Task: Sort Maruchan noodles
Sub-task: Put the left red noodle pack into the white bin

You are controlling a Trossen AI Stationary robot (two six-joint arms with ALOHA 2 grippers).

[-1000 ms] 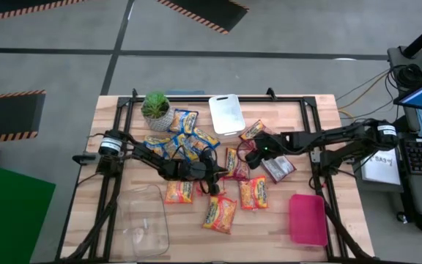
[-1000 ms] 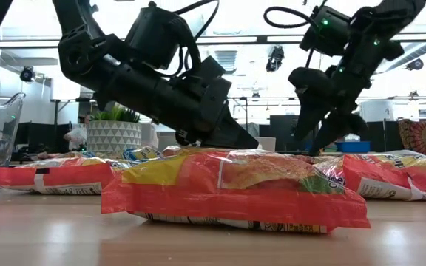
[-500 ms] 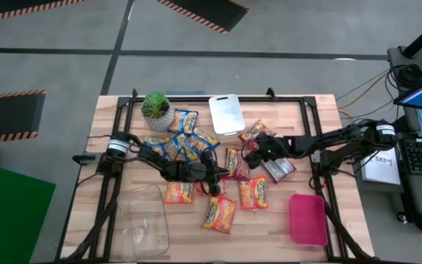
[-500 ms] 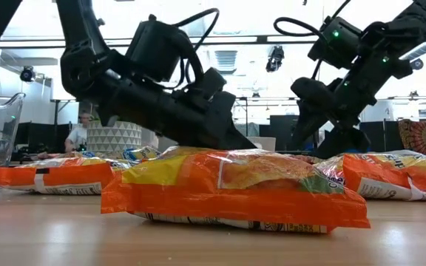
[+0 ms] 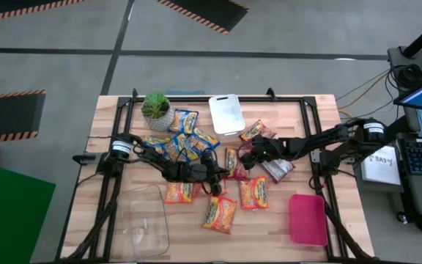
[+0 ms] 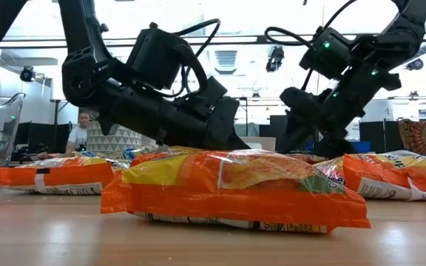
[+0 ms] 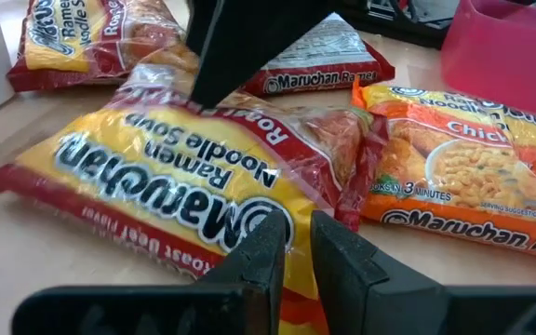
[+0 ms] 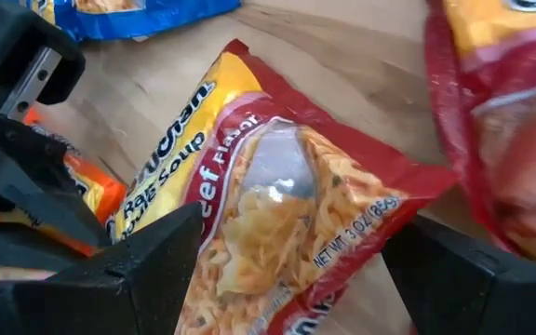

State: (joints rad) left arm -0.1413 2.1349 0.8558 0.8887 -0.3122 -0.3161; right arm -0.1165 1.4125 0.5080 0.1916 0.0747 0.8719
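A red-and-yellow Maruchan noodle packet lies mid-table between my two grippers. My left gripper is at its near-left end and shut on it. My right gripper hovers over the same packet from the right, open, with one finger on either side. Whether those fingers touch it I cannot tell. More noodle packets lie around: blue ones toward the far left, orange ones near the front, and red ones to the right. My left gripper pinches the red edge at one end of the red-and-yellow packet between its two fingers. The fingers come in low from the table's left, slanting slightly down. The rest of the packet stretches away from the fingers and lies on the table.
A potted plant and a white cutting board stand at the far edge. A clear container sits front left and a pink one front right. An orange packet lies right before the low camera.
Both grippers have sunk toward the table. My left gripper has come down with the red-and-yellow packet still in its fingers. My right gripper has tipped further downward and dropped over that packet.
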